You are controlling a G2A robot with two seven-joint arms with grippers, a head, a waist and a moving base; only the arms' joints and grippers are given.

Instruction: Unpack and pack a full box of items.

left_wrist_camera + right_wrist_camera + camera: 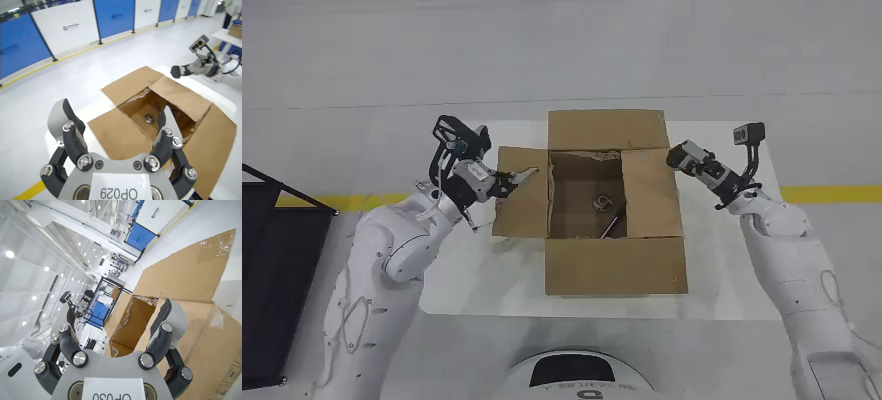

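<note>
An open cardboard box (617,265) stands in the middle of the white table (467,285) with all its flaps spread outward. On its floor lie a round metal part (599,204) and a thin metal piece (610,226). My left gripper (523,177) hovers open over the left flap, pointing toward the box's opening. In the left wrist view the gripper (115,111) is open and holds nothing, with the round metal part (149,118) beyond it. My right gripper (677,157) hangs at the far corner of the right flap. The right wrist view shows it (119,309) open and unloaded, facing the box (189,275).
A black frame (272,250) stands on the floor to the left of the table. A yellow floor line (832,192) runs under the table. In the left wrist view, another table with a box (234,31) stands far off. Bare tabletop lies left of the box.
</note>
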